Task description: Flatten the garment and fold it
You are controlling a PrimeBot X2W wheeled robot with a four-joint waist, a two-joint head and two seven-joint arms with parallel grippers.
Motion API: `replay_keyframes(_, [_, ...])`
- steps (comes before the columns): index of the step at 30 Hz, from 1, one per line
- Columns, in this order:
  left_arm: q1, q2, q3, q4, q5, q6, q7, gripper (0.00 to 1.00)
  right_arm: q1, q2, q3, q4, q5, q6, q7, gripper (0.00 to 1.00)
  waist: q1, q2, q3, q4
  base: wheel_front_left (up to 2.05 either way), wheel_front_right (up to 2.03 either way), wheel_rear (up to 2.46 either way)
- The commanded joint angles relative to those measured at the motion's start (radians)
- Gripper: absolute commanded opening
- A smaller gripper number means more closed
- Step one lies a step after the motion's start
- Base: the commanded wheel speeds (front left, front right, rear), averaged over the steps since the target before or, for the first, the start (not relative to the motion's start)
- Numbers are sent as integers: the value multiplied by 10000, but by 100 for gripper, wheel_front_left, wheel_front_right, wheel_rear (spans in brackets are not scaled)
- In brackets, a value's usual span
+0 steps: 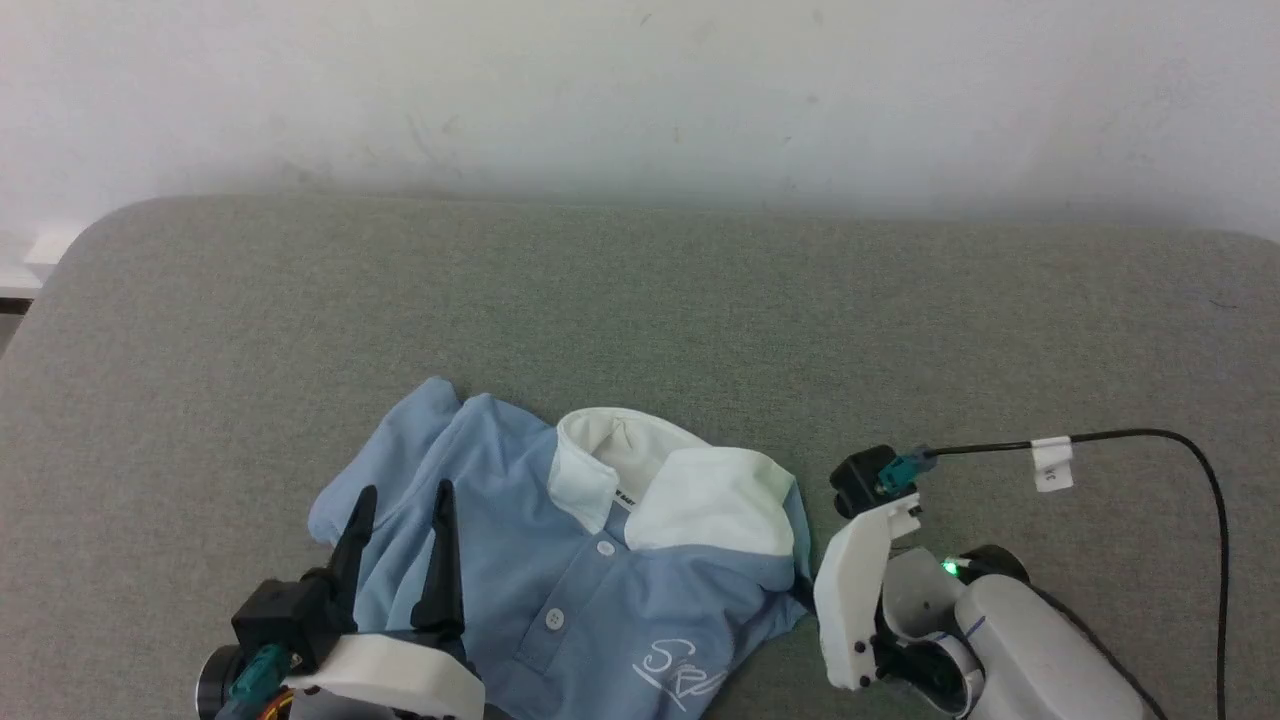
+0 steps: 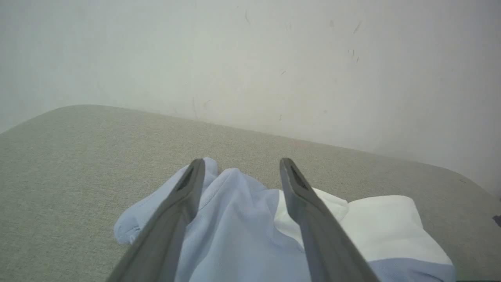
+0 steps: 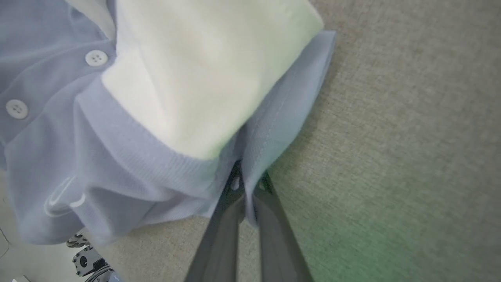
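Rumpled light-blue knit shirt (image 1: 560, 590), collar (image 1: 600, 440) toward 12 o'clock; left gripper (image 1: 404, 495) gapes wide, right gripper (image 3: 248, 182) pinches its edge

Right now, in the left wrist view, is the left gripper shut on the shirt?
No, the left gripper holds its two fingers wide apart above the shirt, blue cloth showing between them.

Bottom of garment (image 1: 520, 560) cut off, right gripper (image 3: 249, 178) jaws' tips buried in folds
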Motion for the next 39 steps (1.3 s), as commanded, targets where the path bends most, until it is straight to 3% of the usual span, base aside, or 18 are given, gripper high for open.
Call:
replay_keyframes(1, [104,-94,154,33,90,-79,-46,100,12,-239,-15,-54,103,-9,-306,0,-2,0,-64,-184,0,0,0])
replay_keyframes(6, [330,-226,490,57,190,-201,-47,100,-34,-1262,-1424,-1127,-185,-9,-1656,0,-2,0,-206,-579,0,0,0])
replay_keyframes(12, [557,-355,764,71,251,-372,-47,100,1343,-2258,-4445,-2165,-1049,-9,-1650,0,-2,0,-281,-1106,0,0,0])
replay_keyframes(16, [612,-433,864,154,273,-487,-47,100,2653,-2123,-6359,-2411,-1640,-9,-1320,0,-2,0,-258,-1370,0,0,0])
replay_keyframes(20, [594,-454,940,295,278,-573,-47,100,3669,-1452,-7443,-2554,-2098,-9,-1299,0,-2,0,-227,-1531,0,0,0])
replay_keyframes(21, [596,-454,945,340,273,-588,-47,100,3813,-1241,-7569,-2584,-2163,-9,-1342,26,-2,0,-224,-1562,0,0,0])
replay_keyframes(22, [597,-453,942,397,261,-605,-47,100,3921,-1099,-7637,-2660,-2281,-9,-1480,90,-2,0,-231,-1582,0,0,0])
replay_keyframes(23, [598,-449,942,454,241,-619,-47,100,3976,-957,-7688,-2791,-2366,-9,-1753,100,-2,0,-233,-1599,0,0,0])
replay_keyframes(32, [640,-326,957,748,107,-641,132,100,4160,-181,-7948,-4303,-3104,-9,-4576,100,-2,0,-461,-1660,0,0,0])
replay_keyframes(39, [-106,-79,702,1077,64,-847,1072,100,4656,40,-6701,-5953,-3359,-9,-5275,100,-2,0,-633,-1681,0,0,0])
